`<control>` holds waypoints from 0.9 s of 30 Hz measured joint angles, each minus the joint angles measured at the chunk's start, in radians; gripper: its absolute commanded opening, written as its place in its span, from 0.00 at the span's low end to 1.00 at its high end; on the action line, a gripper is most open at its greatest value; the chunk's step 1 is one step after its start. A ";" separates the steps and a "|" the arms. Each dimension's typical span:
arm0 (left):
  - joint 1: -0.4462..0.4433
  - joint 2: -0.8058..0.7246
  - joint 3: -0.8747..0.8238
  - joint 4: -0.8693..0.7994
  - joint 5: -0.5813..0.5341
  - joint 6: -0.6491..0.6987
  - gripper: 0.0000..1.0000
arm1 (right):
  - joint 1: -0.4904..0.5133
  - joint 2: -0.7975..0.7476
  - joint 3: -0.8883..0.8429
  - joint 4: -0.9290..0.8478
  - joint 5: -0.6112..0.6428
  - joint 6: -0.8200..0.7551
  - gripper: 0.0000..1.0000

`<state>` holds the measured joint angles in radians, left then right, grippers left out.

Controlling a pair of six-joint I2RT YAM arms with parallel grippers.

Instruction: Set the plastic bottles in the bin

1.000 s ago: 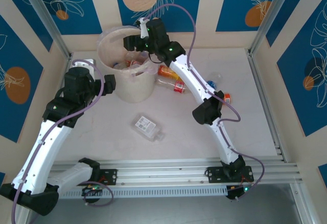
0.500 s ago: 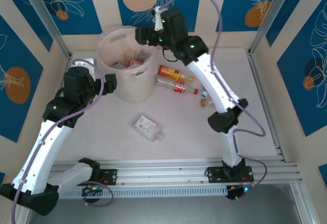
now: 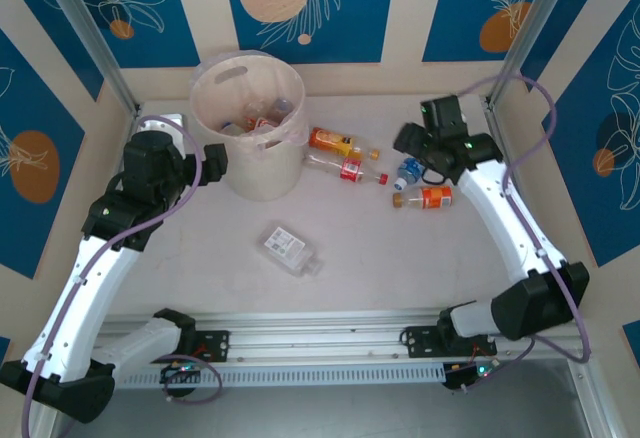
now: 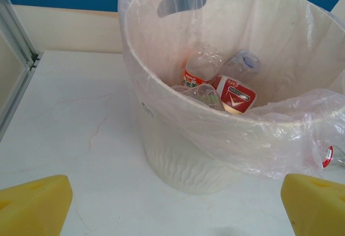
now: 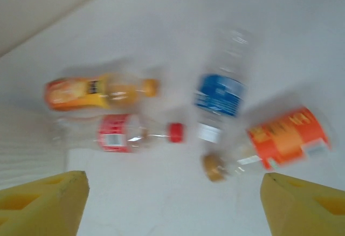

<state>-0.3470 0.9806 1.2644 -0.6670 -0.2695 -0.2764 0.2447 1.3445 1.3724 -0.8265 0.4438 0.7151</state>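
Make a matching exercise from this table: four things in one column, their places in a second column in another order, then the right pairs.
Things
1. bin
2. flat clear bottle
3. red-label bottle
4. orange-label bottle

Places
A. lying alone in the middle of the table
B. rightmost bottle
C. standing upright at the far left
D. lying between bin and blue-label bottle

Pairs: 1-C, 2-A, 3-D, 4-B

Bin [image 3: 262, 173] is cream with clear liner; yellow-orange bottle [image 3: 328, 139], red-label bottle [image 3: 350, 168], blue-label bottle [image 3: 408, 170], orange-label bottle [image 3: 436, 197]; pads [image 4: 33, 203] yellow; walls [image 3: 340, 13] blue, white leaves, peach discs.
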 measured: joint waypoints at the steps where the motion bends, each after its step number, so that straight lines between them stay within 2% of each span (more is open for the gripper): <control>1: 0.000 0.000 0.000 0.001 0.000 0.000 1.00 | -0.033 -0.025 -0.045 -0.003 -0.005 0.015 0.90; 5: 0.000 0.000 0.000 0.003 0.000 -0.003 0.99 | -0.151 -0.095 -0.188 -0.008 -0.022 0.055 0.98; 11: 0.000 0.000 -0.001 0.004 0.000 -0.004 1.00 | -0.277 -0.080 -0.323 0.022 -0.086 0.078 0.99; 20: 0.000 0.003 -0.004 0.014 0.001 -0.004 1.00 | -0.299 0.119 -0.336 0.135 -0.177 0.083 0.94; 27: 0.000 0.003 -0.005 0.016 0.000 -0.003 0.99 | -0.299 0.274 -0.260 0.186 -0.214 0.086 0.94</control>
<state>-0.3470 0.9836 1.2598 -0.6506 -0.2691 -0.2798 -0.0547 1.6180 1.1122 -0.6407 0.2295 0.8009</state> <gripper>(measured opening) 0.994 0.940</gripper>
